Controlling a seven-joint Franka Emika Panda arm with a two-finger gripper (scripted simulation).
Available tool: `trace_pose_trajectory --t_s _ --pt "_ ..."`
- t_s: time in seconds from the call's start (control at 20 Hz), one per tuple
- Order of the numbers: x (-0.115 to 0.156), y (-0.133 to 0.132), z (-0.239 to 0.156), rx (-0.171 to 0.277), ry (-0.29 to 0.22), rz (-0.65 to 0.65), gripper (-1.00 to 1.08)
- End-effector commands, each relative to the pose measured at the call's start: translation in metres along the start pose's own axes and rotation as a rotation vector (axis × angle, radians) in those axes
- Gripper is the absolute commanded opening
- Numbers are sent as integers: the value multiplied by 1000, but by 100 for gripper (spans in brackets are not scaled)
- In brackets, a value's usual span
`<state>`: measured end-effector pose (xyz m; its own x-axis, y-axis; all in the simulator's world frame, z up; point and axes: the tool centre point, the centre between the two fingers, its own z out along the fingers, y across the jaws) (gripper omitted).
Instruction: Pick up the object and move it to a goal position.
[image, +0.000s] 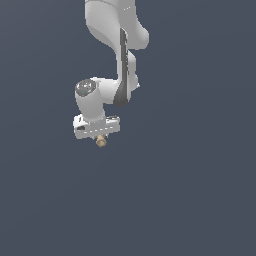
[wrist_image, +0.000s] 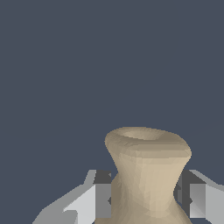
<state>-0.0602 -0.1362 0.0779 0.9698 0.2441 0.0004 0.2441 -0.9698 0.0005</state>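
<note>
The object (image: 101, 141) is a tiny tan knobby peg that pokes out just under my white gripper (image: 100, 137) in the exterior view. In the wrist view the object (wrist_image: 148, 175) is a tan waisted piece with a flared rim. It sits between my two fingers (wrist_image: 96, 199), which press on its narrow waist from both sides. The gripper is shut on it. Its lower part is hidden by the frame edge.
The white arm (image: 117, 60) reaches down from the top of the exterior view. Behind everything is a plain dark blue-grey background (image: 200, 175). No goal marker shows in either view.
</note>
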Motion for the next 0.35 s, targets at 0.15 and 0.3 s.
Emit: trace_pose_trajectory --t_s 0.15,0.3 --pt "-4 23 -4 0 0 -2 -100" --pt "-4 26 -4 0 0 -2 -100"
